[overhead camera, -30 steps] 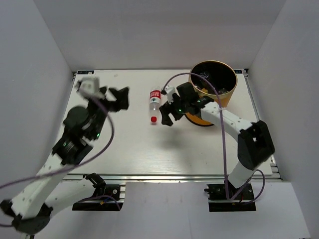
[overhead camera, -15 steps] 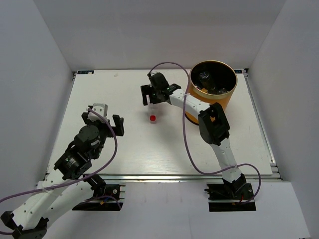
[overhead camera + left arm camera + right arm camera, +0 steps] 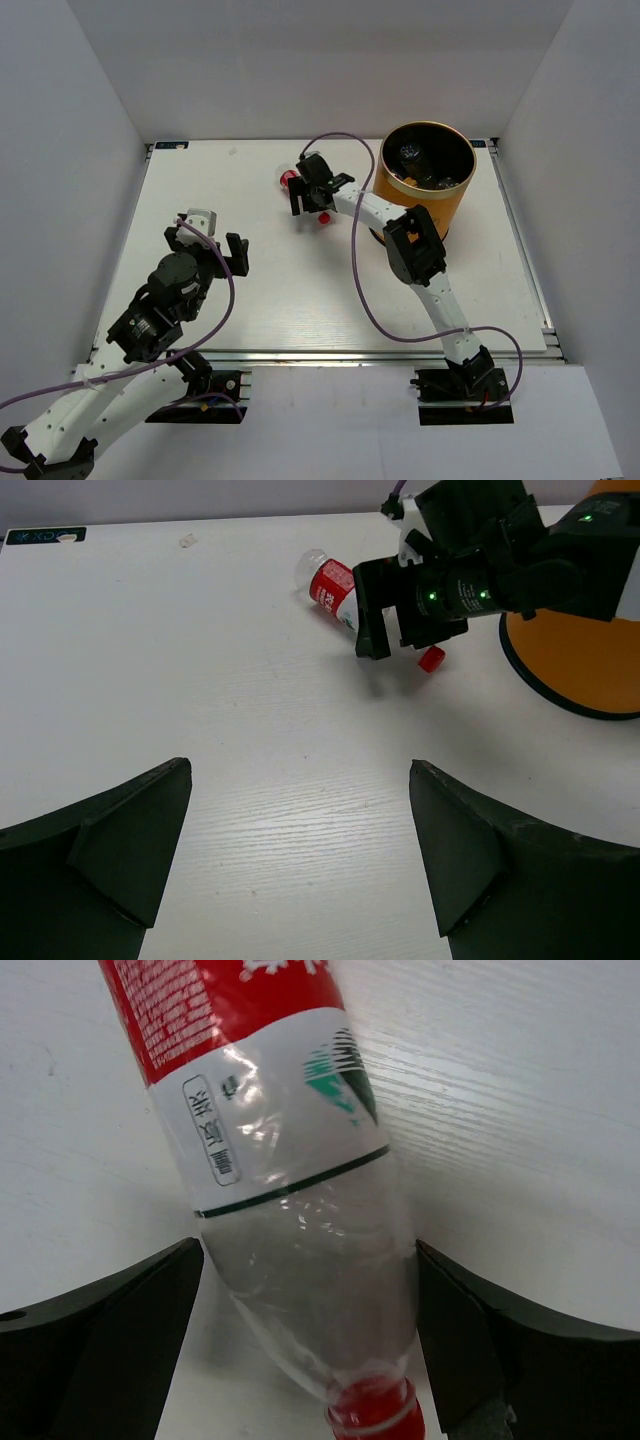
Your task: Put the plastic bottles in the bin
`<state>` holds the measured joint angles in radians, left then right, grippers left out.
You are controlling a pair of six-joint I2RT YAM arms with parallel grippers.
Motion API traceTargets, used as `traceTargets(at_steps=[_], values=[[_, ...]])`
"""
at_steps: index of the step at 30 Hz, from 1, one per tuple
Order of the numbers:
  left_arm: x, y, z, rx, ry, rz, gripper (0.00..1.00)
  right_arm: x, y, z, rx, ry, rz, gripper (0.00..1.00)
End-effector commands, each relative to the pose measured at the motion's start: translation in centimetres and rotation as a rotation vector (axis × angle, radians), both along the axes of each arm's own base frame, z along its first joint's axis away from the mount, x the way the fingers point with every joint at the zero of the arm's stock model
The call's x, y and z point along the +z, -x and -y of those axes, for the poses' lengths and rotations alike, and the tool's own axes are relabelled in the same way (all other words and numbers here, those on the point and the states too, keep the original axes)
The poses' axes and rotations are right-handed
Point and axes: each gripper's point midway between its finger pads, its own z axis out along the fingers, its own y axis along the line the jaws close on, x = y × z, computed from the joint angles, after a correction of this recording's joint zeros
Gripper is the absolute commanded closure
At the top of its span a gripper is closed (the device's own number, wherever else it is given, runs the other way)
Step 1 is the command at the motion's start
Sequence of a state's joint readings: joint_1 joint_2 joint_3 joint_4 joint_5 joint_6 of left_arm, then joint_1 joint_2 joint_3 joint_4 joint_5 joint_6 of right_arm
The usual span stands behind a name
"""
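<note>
A clear plastic bottle (image 3: 290, 180) with a red label lies on the white table left of the bin (image 3: 437, 209), a tall orange cylinder with a gold rim and black inside. My right gripper (image 3: 306, 195) is open, and its jaws straddle the bottle's (image 3: 290, 1190) neck end, one on each side; a red cap (image 3: 368, 1415) shows at that end. The left wrist view shows the same bottle (image 3: 328, 580) under the right gripper (image 3: 388, 620). Several dark bottles lie inside the bin. My left gripper (image 3: 206, 250) is open and empty, high over the near left of the table (image 3: 300, 850).
The bottle's red cap (image 3: 324, 217) lies on the table just right of the right gripper; it also shows in the left wrist view (image 3: 431, 659). The orange bin (image 3: 590, 650) stands at the far right. Grey walls close in the table on three sides.
The right arm swung from beside the bin out to the bottle and now straddles it. The bottle shifted left and its cap now lies further right. The left arm drew back toward me.
</note>
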<state>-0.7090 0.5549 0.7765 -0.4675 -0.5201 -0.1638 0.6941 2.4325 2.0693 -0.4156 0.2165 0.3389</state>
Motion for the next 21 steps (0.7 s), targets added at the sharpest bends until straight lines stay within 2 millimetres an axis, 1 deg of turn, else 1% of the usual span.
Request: traceTargets(at_steps=[1,2,4,5,6,7,8,9,10,11,12,13,14,15,16,17,18,20,21], values=[[-0.3,0.0,0.0,-0.006,-0.011,-0.007,0.01,0.2,-0.7,-1.5,0.094,-0.001,0.037,0.12],[-0.3,0.0,0.0,-0.006,-0.011,-0.007,0.01,-0.2,-0.6,-2.0,0.121,-0.015,0.028,0.14],[-0.3,0.0,0.0,-0.006,-0.011,-0.007,0.01,-0.6,-0.7,-1.6,0.152,0.023,0.046,0.15],[-0.3,0.0,0.0,-0.006,-0.011,-0.007,0.01,-0.6,-0.9,-1.7,0.158,0.021,0.059,0.18],[-0.3,0.0,0.0,-0.006,-0.011,-0.007,0.01,-1.1,-0.7,-1.5,0.182,0.036,0.057,0.21],[-0.3,0.0,0.0,-0.006,-0.011,-0.007,0.01,-1.1,-0.7,-1.3,0.187,0.039,0.064,0.30],[-0.3,0.0,0.0,-0.006,-0.011,-0.007,0.01,-1.5,-0.4,-1.1,0.198,0.043,0.056,0.36],[-0.3,0.0,0.0,-0.006,-0.011,-0.007,0.01,-1.5,-0.5,-1.1,0.216,0.047,0.065,0.44],[-0.3,0.0,0.0,-0.006,-0.011,-0.007,0.01,-1.0,-0.2,-1.3,0.247,0.041,0.074,0.53],[-0.3,0.0,0.0,-0.006,-0.011,-0.007,0.01,-2.2,1.0,-1.2,0.280,0.058,0.048,0.62],[-0.3,0.0,0.0,-0.006,-0.011,-0.007,0.01,-1.0,0.8,-1.2,0.290,0.039,0.068,0.79],[-0.5,-0.1,0.1,-0.006,-0.017,-0.014,0.01,0.1,1.2,-1.5,0.326,0.020,0.077,0.83],[-0.5,-0.1,0.1,-0.006,-0.017,-0.014,0.01,-1.2,2.4,-1.1,0.356,0.036,0.049,0.88],[-0.5,-0.1,0.1,-0.006,-0.017,-0.014,0.01,1.5,2.4,-1.2,0.368,0.013,0.089,0.97],[-0.5,-0.1,0.1,-0.006,-0.017,-0.014,0.01,1.9,3.3,-1.7,0.427,-0.014,0.081,0.99],[-0.5,-0.1,0.1,-0.006,-0.017,-0.014,0.01,1.1,4.6,-1.2,0.442,-0.010,0.045,1.00],[-0.9,-0.1,0.1,-0.006,-0.023,-0.021,0.01,4.2,5.0,-1.3,0.488,-0.031,0.096,1.00],[-0.9,-0.1,0.1,-0.006,-0.023,-0.021,0.01,4.2,6.8,-0.7,0.548,-0.026,0.071,1.00],[-0.9,-0.1,0.1,-0.006,-0.023,-0.021,0.01,7.4,8.1,-0.6,0.589,-0.074,0.089,1.00]])
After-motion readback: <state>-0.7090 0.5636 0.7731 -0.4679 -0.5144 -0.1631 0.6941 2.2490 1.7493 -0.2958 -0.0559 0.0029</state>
